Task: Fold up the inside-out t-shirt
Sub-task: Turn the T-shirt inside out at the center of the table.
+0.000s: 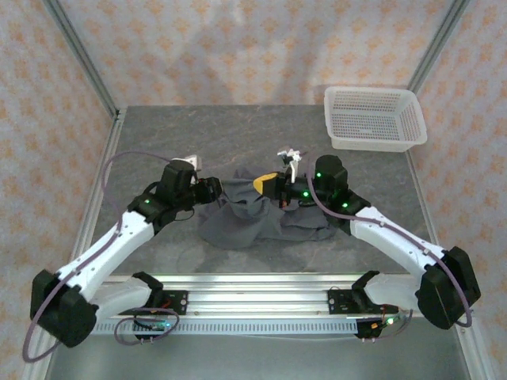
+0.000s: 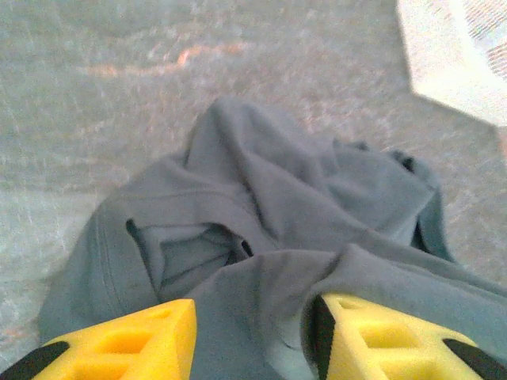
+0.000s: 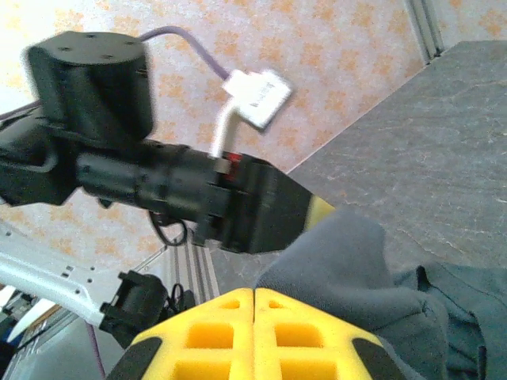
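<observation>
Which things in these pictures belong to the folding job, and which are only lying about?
For the job:
- crumpled dark slate-grey soft-cloth t-shirt
- left gripper
- right gripper

Lying about:
- white plastic mesh basket, standing apart at the far right

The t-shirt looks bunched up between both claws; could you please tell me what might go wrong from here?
The left claw stands open over the crumpled t-shirt; closing could pinch several layers at once. The right claw is shut with no cloth visible between its jaws, so a lift might bring nothing up. Both claws sit close together, so they could bump.
</observation>
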### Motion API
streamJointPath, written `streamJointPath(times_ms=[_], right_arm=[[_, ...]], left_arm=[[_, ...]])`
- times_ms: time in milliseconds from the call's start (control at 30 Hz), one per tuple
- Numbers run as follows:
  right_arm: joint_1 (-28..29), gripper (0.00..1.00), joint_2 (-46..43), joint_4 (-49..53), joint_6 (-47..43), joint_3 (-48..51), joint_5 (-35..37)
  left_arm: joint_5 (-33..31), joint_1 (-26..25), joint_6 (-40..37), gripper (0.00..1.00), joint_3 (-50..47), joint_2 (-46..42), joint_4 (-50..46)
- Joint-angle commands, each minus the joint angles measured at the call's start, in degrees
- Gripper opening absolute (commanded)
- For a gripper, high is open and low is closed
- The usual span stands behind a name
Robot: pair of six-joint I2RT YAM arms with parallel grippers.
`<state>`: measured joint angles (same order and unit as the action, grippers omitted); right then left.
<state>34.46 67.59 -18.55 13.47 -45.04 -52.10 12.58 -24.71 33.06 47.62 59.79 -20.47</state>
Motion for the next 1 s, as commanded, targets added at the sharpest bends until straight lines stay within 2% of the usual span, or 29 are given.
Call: streamJointPath(times_ms=[0,100,200,267,433,600,767,867,967], right_arm=[[-0.9,0.0,1.7,-3.1,1.0,-0.9,3.8],[-1.6,0.0,3.3,-2.0,1.5,-1.7,5.6],[-1.8,0.0,4.5,-1.3,1.7,-2.4,5.2],[-1.8,0.0,5.3,-0.6,1.9,-3.2,5.0],[-1.8,0.0,5.7,2.3,1.6,-4.4,4.9],[-1.8,0.0,4.8,1.6,2.2,-3.8,3.8],[-1.7,0.0,4.3,3.0,1.7,-3.7,3.2],[-1.8,0.0,4.4,3.1,1.7,-3.7,3.1],[-1.8,0.0,4.9,3.0,1.8,-4.0,3.0]], left_arm=[[-3.7,-1.0,-0.6,0.45,-0.4,-7.0,-1.5],[-7.0,-6.4,-1.8,0.46,-2.1,-11.1,-2.4],[-12.4,-14.1,-7.5,0.45,-2.6,-11.5,-2.0],[-11.5,-16.7,-9.6,0.44,-2.1,-9.3,-0.2],[-0.2,-18.9,-10.2,0.41,0.5,-0.9,9.2],[-2.8,-19.1,-9.0,0.46,3.7,6.6,12.2],[-2.8,-19.0,-8.2,0.5,4.5,8.9,16.1],[-0.3,-19.1,-8.5,0.54,5.3,9.8,17.1],[2.8,-19.1,-9.2,0.63,5.3,10.4,18.4]])
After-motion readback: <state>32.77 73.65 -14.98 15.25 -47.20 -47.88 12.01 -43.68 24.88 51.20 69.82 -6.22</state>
